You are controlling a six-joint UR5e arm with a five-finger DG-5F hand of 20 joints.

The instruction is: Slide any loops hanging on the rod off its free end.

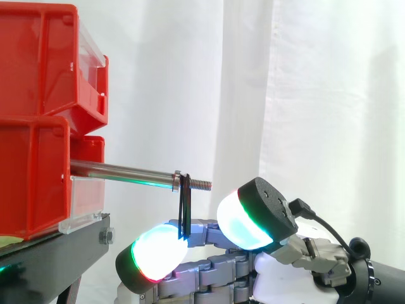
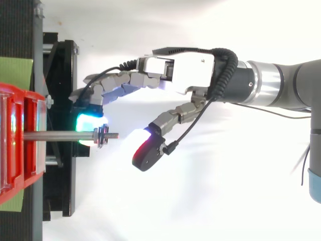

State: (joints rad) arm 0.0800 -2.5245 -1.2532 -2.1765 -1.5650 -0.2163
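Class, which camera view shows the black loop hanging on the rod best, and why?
The side view: the loop hangs full length from the rod, near its threaded free end. From the top view it is just a short dark bar across the rod.

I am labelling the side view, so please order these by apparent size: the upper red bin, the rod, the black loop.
1. upper red bin, largest even though the frame crops it
2. rod
3. black loop, shortest and thinnest

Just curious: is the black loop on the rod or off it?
On: the loop hangs from the rod, just short of its threaded free end.
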